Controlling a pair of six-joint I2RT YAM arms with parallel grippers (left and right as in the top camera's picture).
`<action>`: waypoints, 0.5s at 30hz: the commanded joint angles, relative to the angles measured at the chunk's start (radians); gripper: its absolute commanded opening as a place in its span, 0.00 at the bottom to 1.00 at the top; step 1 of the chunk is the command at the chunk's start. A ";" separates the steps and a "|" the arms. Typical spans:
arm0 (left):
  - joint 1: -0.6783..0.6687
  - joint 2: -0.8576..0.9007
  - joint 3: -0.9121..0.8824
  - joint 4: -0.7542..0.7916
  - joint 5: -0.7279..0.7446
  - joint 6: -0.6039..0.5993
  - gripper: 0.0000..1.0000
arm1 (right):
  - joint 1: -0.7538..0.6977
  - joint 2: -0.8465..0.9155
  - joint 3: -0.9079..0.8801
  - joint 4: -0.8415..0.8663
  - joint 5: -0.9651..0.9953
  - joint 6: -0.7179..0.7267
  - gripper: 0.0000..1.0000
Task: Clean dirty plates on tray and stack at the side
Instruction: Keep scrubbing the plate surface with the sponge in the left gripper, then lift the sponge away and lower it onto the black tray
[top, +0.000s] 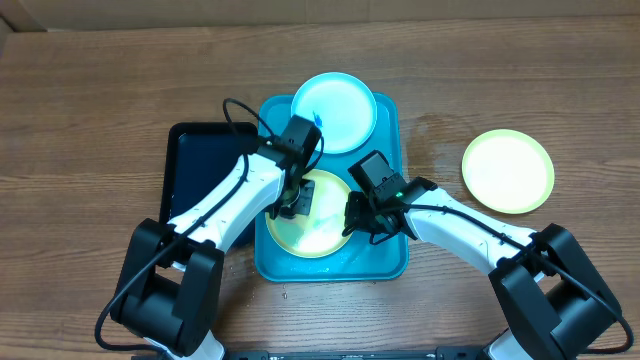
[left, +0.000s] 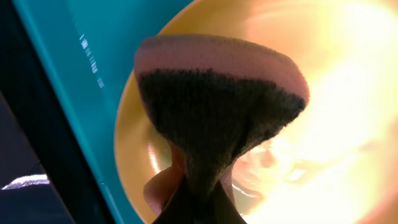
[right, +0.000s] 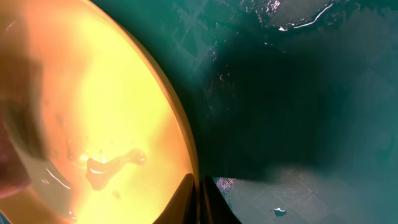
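One lime-green round plastic plate lies on the wooden table at 3 o'clock of the large turquoise plastic tray, apparently finished. A second lime-green plate sits in the tray's 6 o'clock half. The left gripper is clenched on a pink-and-dark sponge over it, and the right gripper pinches its 3 o'clock rim. The light-blue round plate at 12 o'clock is smeared, unwashed. Roughly a third done, I judge.

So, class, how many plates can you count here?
3: blue plate at the tray's far end, green plate on its near half, second green plate on the table beside it.
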 joint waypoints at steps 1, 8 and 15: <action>-0.003 -0.015 -0.056 0.040 -0.090 -0.026 0.04 | 0.005 0.005 0.001 0.005 -0.009 -0.006 0.04; -0.003 -0.015 -0.144 0.171 0.032 -0.036 0.04 | 0.005 0.005 0.001 0.005 -0.009 -0.006 0.04; -0.003 -0.016 -0.123 0.211 0.564 0.062 0.04 | 0.005 0.005 0.001 0.006 -0.009 -0.006 0.04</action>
